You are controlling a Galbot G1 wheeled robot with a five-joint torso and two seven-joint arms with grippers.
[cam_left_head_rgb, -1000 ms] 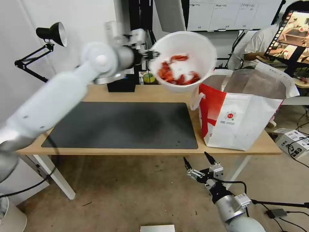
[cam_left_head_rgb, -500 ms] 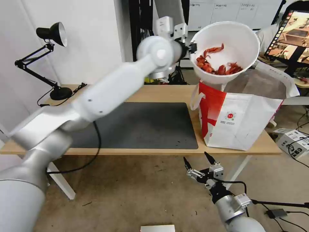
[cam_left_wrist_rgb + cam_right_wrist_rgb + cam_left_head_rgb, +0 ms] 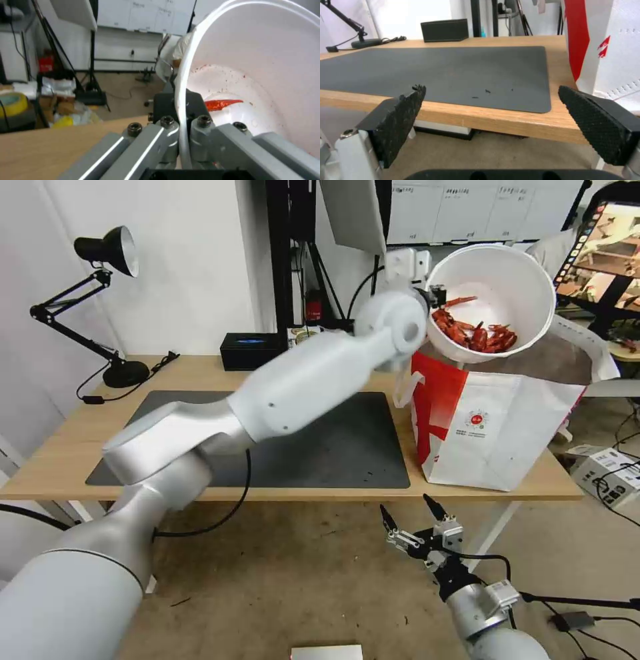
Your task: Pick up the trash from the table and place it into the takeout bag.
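White bowl (image 3: 490, 300) of red shells (image 3: 475, 335) is up in the air, tilted, right over the open mouth of the bag (image 3: 500, 413)! Left hand (image 3: 435, 295) is clamped on the bowl's rim, one finger inside, one outside, arm stretched across the desk (image 3: 200, 373). Bag stands upright on the desk's right end, just beside the grey mat (image 3: 300, 440). Right hand (image 3: 408, 519) hangs low in front of the desk edge, jaws spread wide, holding nothing. Lamp (image 3: 107, 247) and black box (image 3: 250, 352) sit at the back.
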